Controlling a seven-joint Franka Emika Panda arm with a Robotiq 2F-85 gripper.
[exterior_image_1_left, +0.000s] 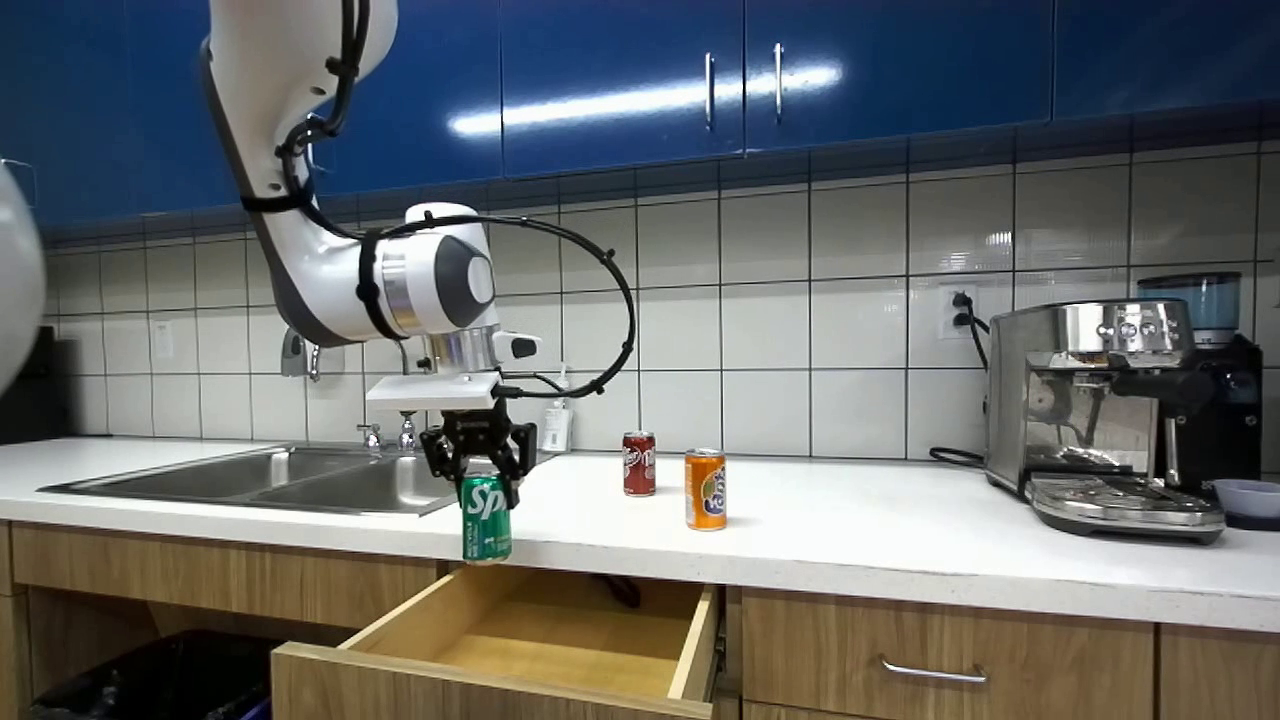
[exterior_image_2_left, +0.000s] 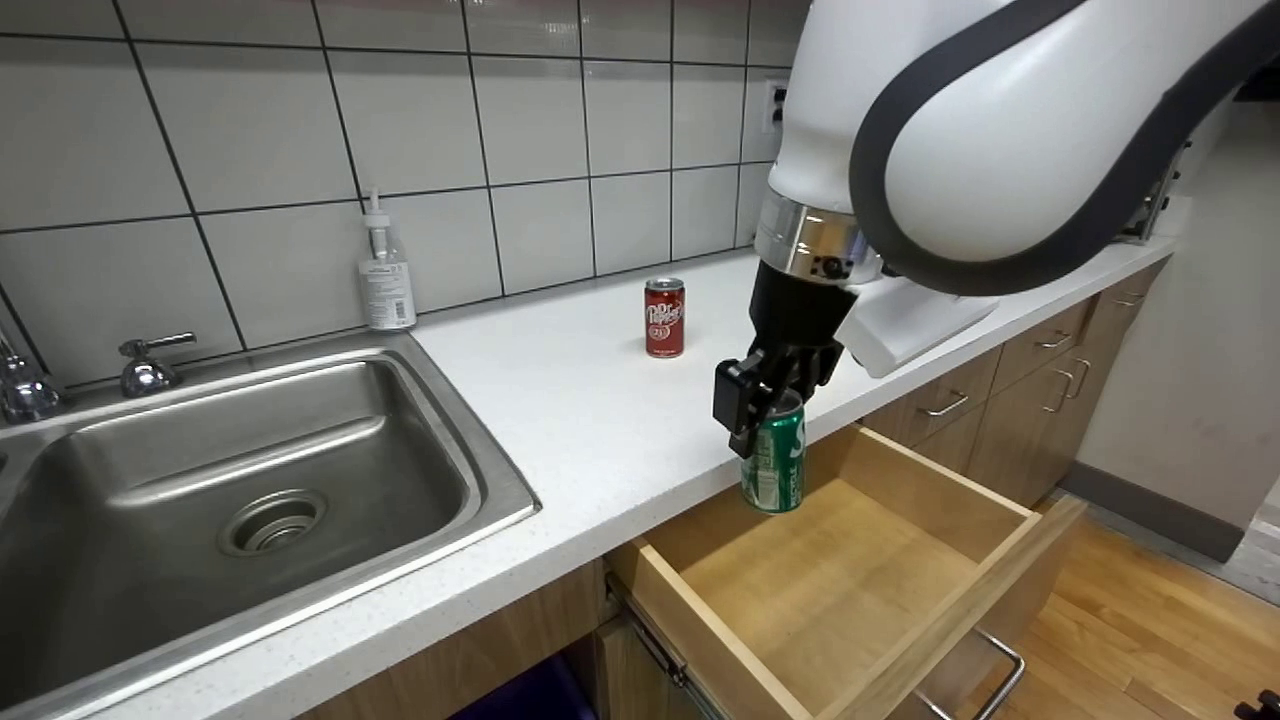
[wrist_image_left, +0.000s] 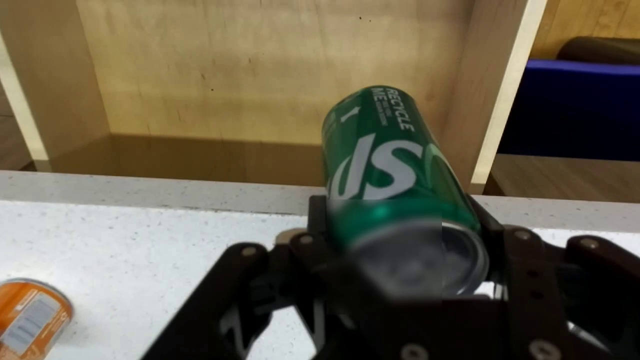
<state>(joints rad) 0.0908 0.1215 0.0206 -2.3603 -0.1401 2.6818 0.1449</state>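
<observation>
Holding the green can (exterior_image_1_left: 487, 535) by its upper part, the gripper (exterior_image_1_left: 488, 488) has a finger against each side, its jaws set only as wide as the can. The can hangs nearly upright, just beyond the front edge of the counter (exterior_image_1_left: 850, 510) and, it seems, above the back of the open drawer (exterior_image_2_left: 840, 560). As far as can be seen, the grip is made, the can is in the air and the drawer is pulled out; letting go is not yet done. The orange can (exterior_image_1_left: 706, 490) and the red can (exterior_image_2_left: 664, 318) both stand upright on the counter, well apart from the gripper. In an exterior view the arm (exterior_image_1_left: 300, 260) slopes down from the upper left, bends at the wrist near the sink (exterior_image_1_left: 340, 490) and points the gripper straight down. In the wrist view the can's top is closest and blurred, with the drawer's floor behind it.
</observation>
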